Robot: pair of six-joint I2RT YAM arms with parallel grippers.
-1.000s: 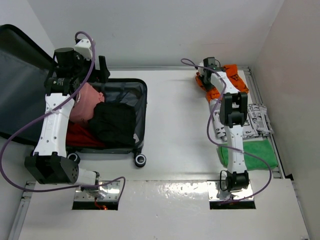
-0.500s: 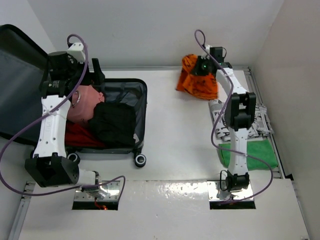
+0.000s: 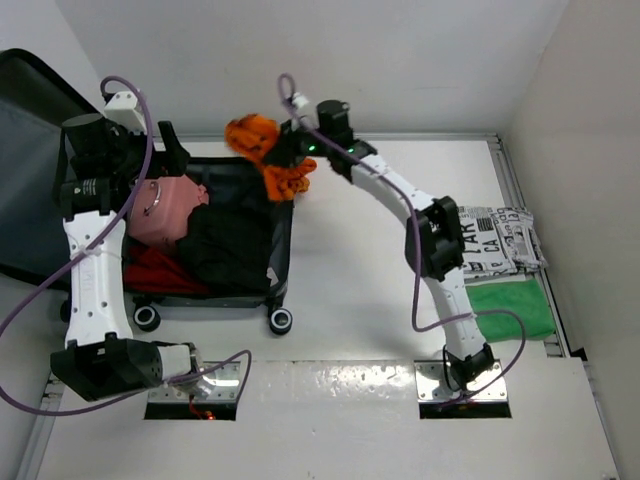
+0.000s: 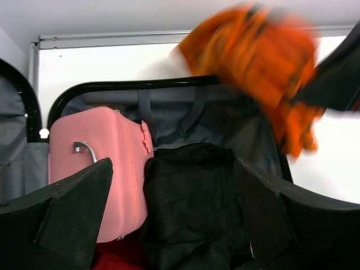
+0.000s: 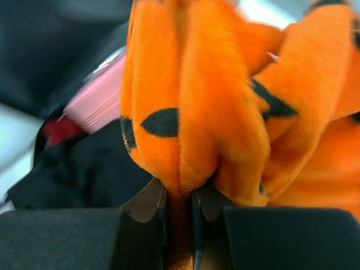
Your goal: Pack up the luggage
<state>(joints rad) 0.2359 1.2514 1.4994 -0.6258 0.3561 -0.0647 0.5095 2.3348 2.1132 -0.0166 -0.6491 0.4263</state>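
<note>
You are looking at a white surface [image 3: 360, 290] closed in by a plain white back wall [image 3: 400, 60] and a pale side wall [image 3: 590, 150] at the right of the frame. A metal rail [image 3: 508, 170] runs along the surface's right edge. Both arm bases sit on metal plates at the bottom of the frame.

The luggage [image 3: 245, 180] lies open at the left of the frame, with its lid [image 3: 30, 150] tipped back in the upper left corner and two black casters [image 3: 281, 321] showing along its lower edge. Inside it:
- A pink box [image 3: 160, 205] with a metal handle lies at the left.
- A black garment [image 3: 230, 250] lies just beside the box.
- Something red [image 3: 160, 270] lies below them.

The right pincer [image 5: 179, 205] is clamped on an orange plush fabric with black marks [image 3: 265, 150]. It holds the fabric in the air over the upper right corner of the luggage, and the bundle is motion-blurred in the left wrist view.

The left pincer [image 4: 171, 163] stands wide apart and grips nothing. It hangs above the contents of the luggage, toward the pink box side.

At the right of the frame, well apart from the luggage, a newsprint-patterned item [image 3: 490, 240] lies on the surface. A green cloth [image 3: 510, 310] lies just below it.
</note>
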